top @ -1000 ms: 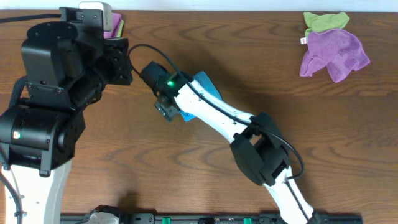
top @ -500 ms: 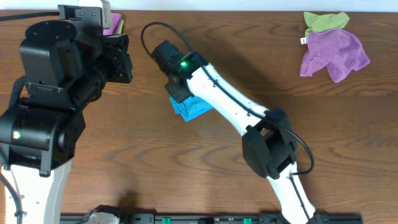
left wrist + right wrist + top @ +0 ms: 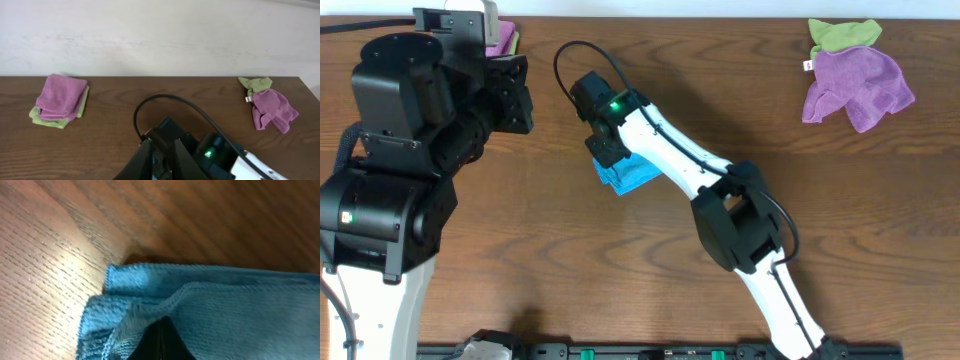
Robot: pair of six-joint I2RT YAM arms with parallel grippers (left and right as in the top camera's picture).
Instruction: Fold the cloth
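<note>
The sky-blue cloth [image 3: 632,176] lies folded into a small bundle on the brown table, left of centre. My right gripper [image 3: 604,152] sits at the bundle's far-left edge. In the right wrist view its black fingertips [image 3: 161,324] are pressed together, shut, resting on top of the cloth [image 3: 235,305], whose layered edges show at the left. No fabric shows between the tips. My left gripper [image 3: 162,145] hangs above the table's back left, jaws nearly together with nothing between them, looking at the right arm's wrist [image 3: 217,155]. From the left wrist view the cloth is hidden.
A folded purple-and-green stack [image 3: 502,40] [image 3: 62,97] sits at the back left edge beside the left arm. A crumpled purple cloth with a green one [image 3: 855,80] [image 3: 270,107] lies at the back right. The right arm's black cable [image 3: 565,60] loops over the table.
The right gripper went from open to shut and shifted toward the back of the table, uncovering the cloth, which now lies as a compact folded bundle. The left arm stayed put.
</note>
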